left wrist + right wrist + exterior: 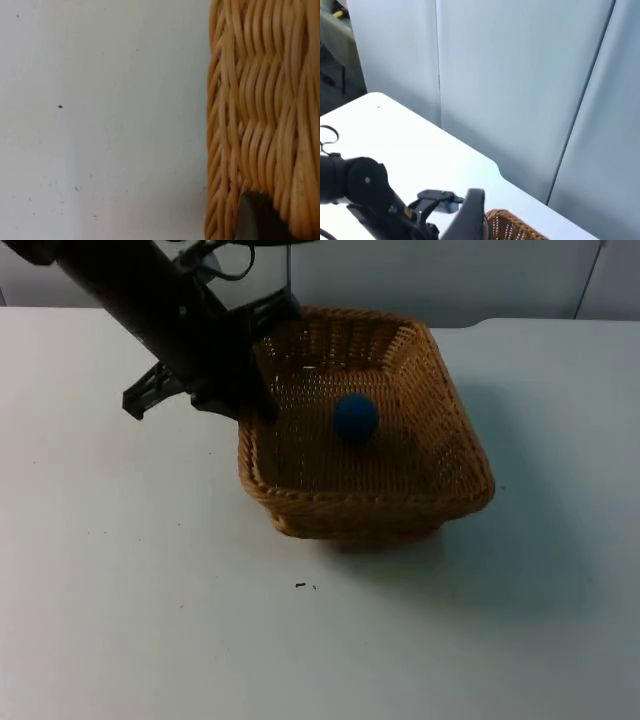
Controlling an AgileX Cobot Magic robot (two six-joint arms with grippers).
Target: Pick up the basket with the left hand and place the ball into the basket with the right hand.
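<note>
1. On the white desk (120, 590) the wicker basket (420, 455) hangs tilted, its left rim clamped by the left tool (258, 400).
2. The blue ball (355, 418) already lies inside it.
3. The right arm waits, looking toward the partition wall (520, 90); little seems left.

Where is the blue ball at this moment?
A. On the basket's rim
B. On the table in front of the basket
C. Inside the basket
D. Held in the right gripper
C: in the top view the ball lies on the woven floor of the basket, while the left gripper is at the basket's left rim.
</note>
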